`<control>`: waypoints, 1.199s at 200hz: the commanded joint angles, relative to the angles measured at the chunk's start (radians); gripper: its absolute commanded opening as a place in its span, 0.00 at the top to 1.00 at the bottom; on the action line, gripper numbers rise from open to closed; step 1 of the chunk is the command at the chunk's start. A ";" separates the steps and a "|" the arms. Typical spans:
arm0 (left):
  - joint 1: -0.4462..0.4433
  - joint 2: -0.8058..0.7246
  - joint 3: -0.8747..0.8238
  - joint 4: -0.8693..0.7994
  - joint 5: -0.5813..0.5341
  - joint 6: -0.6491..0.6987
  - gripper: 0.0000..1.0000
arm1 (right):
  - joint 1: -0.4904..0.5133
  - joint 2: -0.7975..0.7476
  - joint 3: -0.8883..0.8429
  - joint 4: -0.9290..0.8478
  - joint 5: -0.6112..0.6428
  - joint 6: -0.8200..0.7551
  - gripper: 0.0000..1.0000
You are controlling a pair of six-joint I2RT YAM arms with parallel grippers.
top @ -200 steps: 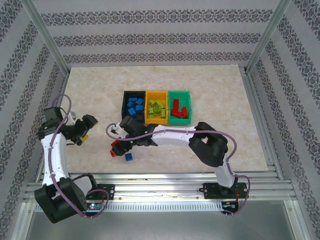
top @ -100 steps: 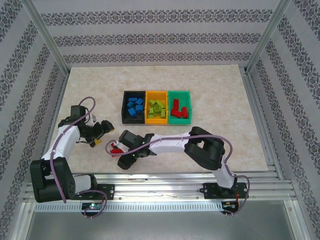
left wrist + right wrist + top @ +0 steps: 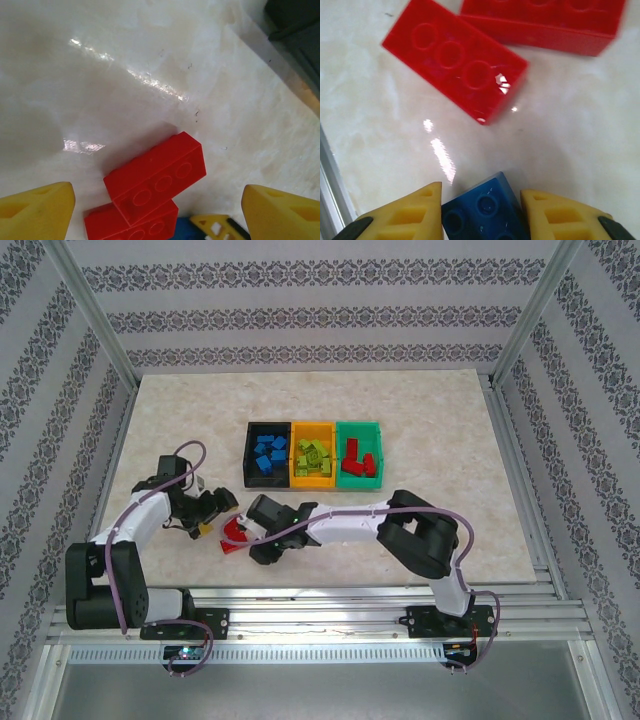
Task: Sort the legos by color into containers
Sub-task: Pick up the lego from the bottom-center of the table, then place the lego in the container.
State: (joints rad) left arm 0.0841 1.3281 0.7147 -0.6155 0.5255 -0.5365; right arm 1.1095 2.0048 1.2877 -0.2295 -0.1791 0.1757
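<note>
- Pale marbled tabletop (image 3: 100, 60) lies under both grippers.
- Right gripper (image 3: 481, 219) pinches a blue brick (image 3: 479, 204) between its jaws askew, by its corners and edges; it looks light, rigid and slick, so probably prone to slipping.
- Left gripper (image 3: 157, 212) gapes wide, two touching red bricks (image 3: 155, 177) lying between its jaws.

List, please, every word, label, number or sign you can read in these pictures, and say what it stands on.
No text can be read anywhere.
The red plastic bricks: studs look plain, no lettering.
The small blue plastic brick: the same.
The black plastic bin, orange-yellow plastic bin, green plastic bin: no labels visible, though small in view.
The beige marbled tabletop: no markings.
</note>
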 commanded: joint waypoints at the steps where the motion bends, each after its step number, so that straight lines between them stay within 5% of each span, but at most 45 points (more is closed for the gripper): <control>1: -0.028 0.019 -0.019 0.052 -0.026 -0.027 0.13 | -0.052 -0.076 0.019 -0.027 0.023 -0.028 0.68; 65: -0.032 -0.003 -0.039 0.094 -0.031 -0.064 0.13 | -0.263 0.001 0.333 -0.102 0.057 -0.059 0.60; 113: -0.030 -0.010 -0.045 0.100 -0.017 -0.063 0.13 | -0.347 0.172 0.570 -0.198 0.048 -0.068 0.36; 240: -0.092 0.091 0.031 0.041 -0.114 -0.016 0.14 | -0.284 -0.300 -0.123 -0.005 0.034 0.017 0.33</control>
State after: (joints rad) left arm 0.0380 1.3869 0.6930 -0.5392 0.4778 -0.5827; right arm 0.8295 1.7554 1.2690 -0.2756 -0.1654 0.1539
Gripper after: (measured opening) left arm 0.863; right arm 0.666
